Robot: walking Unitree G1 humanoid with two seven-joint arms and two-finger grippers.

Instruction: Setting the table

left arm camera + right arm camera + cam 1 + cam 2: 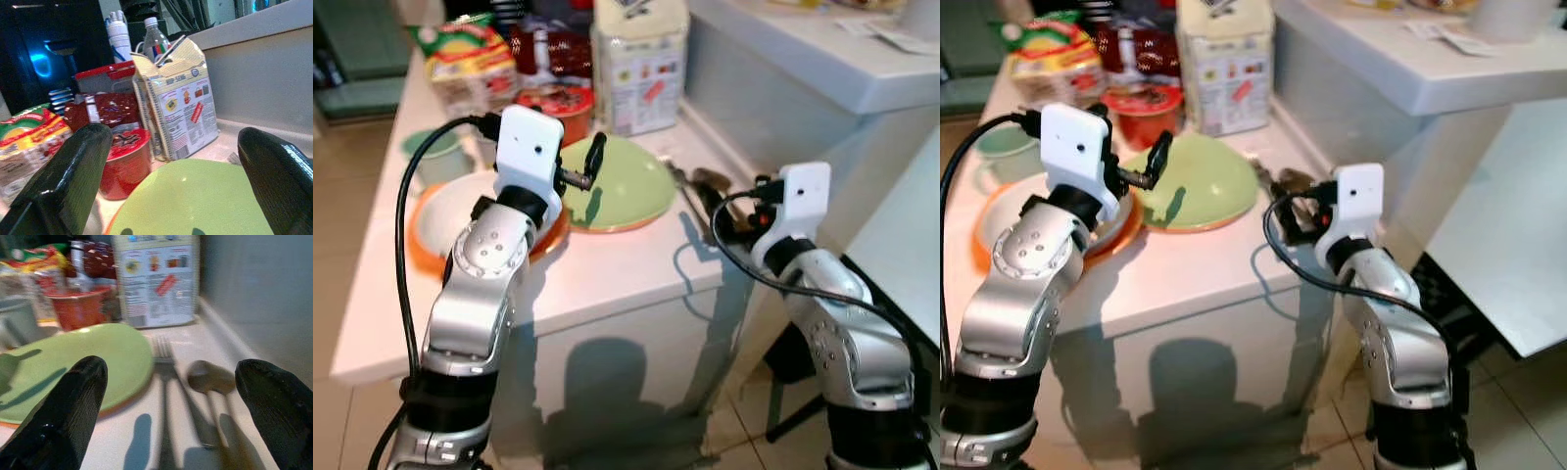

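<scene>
Right claw (166,406) gapes wide and empty over the fork (164,363) and spoon (208,378); I fear shoving them at nine o'clock into the green plate (73,367).

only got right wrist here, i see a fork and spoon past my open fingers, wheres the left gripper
Observer: The left gripper hovers open over the near edge of the green plate.
Operator: anything left of that plate
Observer: A white bowl on an orange plate, under the left forearm.
Operator: whats behind the noodle cup
Observer: From the left wrist, a water bottle stands behind the torn paper bag.
</scene>
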